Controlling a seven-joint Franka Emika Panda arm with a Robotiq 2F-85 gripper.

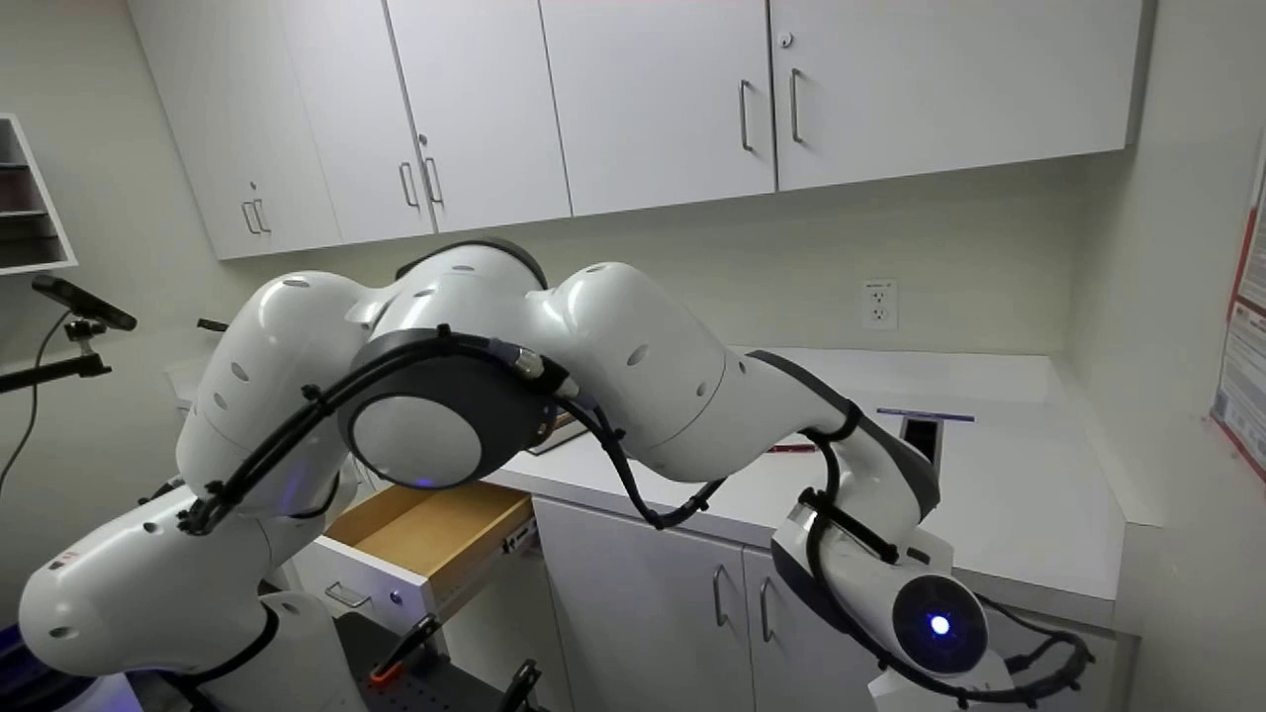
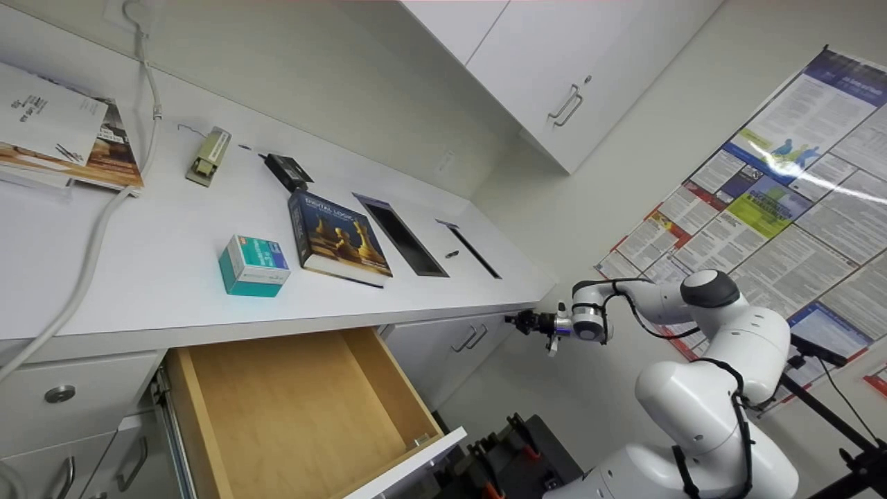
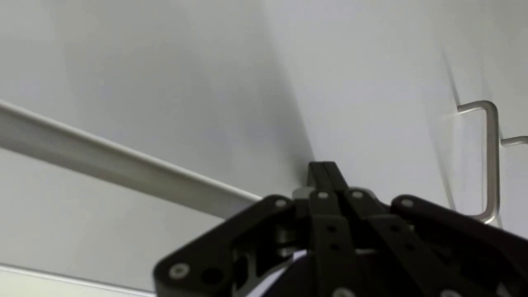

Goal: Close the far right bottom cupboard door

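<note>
Hanging below the desk (image 1: 1029, 485), the far right bottom cupboard door (image 1: 806, 658) is looking about flush with the neighbouring door (image 1: 653, 593) (whether it is sitting fully home, I can't tell). The tool (image 3: 326, 173) is pointing at the panel, tips resting together with nothing between — I'm not seeing contact clearly. Finishing well is probably calling for a slow, square push, bearing nearer the handle (image 3: 492, 161) than the likely hinge side — with tips clear of the bar.
</note>
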